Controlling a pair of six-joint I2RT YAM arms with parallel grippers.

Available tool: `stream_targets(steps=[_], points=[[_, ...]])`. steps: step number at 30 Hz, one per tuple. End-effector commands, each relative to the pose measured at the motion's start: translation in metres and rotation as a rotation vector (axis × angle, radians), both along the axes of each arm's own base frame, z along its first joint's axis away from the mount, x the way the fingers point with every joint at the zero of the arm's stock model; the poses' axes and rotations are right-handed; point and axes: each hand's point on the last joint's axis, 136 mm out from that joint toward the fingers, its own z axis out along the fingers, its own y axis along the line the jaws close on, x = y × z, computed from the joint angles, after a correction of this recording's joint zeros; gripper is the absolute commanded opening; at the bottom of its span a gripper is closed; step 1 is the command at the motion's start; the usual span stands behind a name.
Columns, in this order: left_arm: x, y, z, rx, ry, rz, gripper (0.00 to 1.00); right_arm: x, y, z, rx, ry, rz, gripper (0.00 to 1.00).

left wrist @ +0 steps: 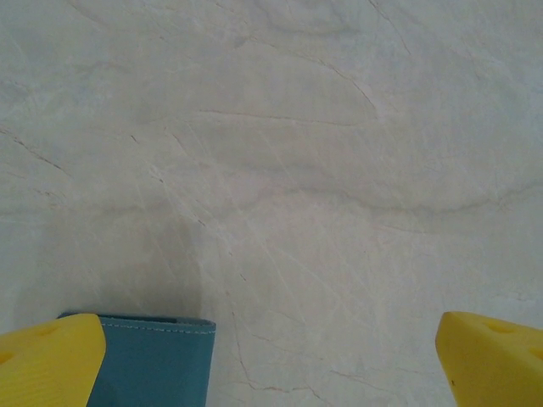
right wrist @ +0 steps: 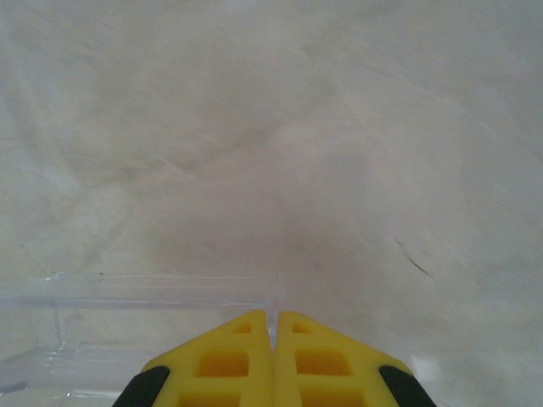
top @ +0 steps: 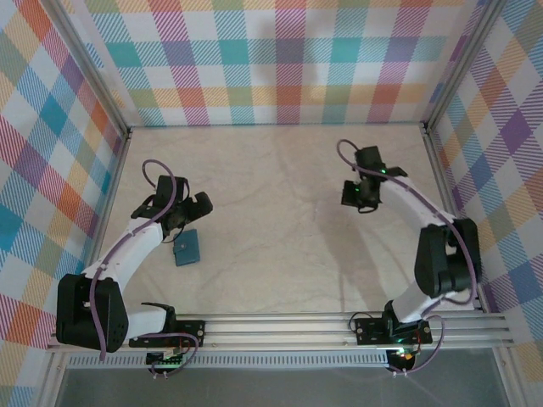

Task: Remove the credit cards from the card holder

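The teal card holder (top: 187, 248) lies flat on the pale bench (top: 280, 220), in the lower left of the top view. Its teal outside faces up. It sits just below the left claw (top: 188, 214) in that view. I cannot tell if the claw touches it.

In the left wrist view, the two yellow fingers (left wrist: 47, 360) are far apart, one in each bottom corner. Nothing is between them but bare bench and part of the card holder. A corner of the card holder shows at the bottom left, right beside the left finger. A line of small stitches runs along its top edge.

The right claw (top: 361, 197) is in the upper right part of the bench in the top view, well apart from the card holder. In the right wrist view, its yellow fingers (right wrist: 237, 360) are closed on the thin edge of a see-through plastic box. The box (right wrist: 127, 314) shows at the lower left of that view.
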Motion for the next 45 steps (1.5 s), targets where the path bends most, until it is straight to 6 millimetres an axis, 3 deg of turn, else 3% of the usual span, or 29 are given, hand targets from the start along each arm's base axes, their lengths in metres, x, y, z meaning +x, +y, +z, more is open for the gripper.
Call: stream_targets(steps=[1, 8, 14, 17, 26, 31, 37, 45], points=[[-0.009, -0.008, -0.004, -0.015, 0.049, -0.032, 1.0, 0.013, 0.03, 0.002, -0.039, 0.025, 0.029, 0.0], [-0.025, -0.004, -0.016, -0.007, 0.134, -0.014, 1.0, 0.051, 0.098, -0.007, -0.045, 0.06, 0.092, 0.0], [-0.036, -0.003, -0.024, -0.009, 0.169, 0.002, 1.0, 0.066, 0.119, -0.017, -0.051, 0.084, 0.073, 0.0], [-0.041, 0.0, -0.028, 0.0, 0.188, 0.01, 1.0, 0.066, 0.112, -0.023, -0.129, 0.104, 0.035, 0.0], [-0.046, 0.002, -0.032, 0.023, 0.226, 0.01, 1.0, 0.064, 0.115, -0.033, -0.115, 0.124, 0.015, 0.01], [-0.046, 0.005, -0.033, 0.036, 0.231, 0.014, 1.0, 0.064, 0.118, -0.032, -0.104, 0.121, 0.028, 0.15], [-0.048, 0.009, -0.034, 0.059, 0.245, 0.024, 1.0, 0.064, 0.12, -0.02, -0.084, 0.108, 0.041, 0.25], [-0.051, 0.019, -0.048, 0.132, 0.33, 0.038, 1.0, 0.059, 0.121, 0.015, -0.044, 0.057, 0.064, 0.33]])
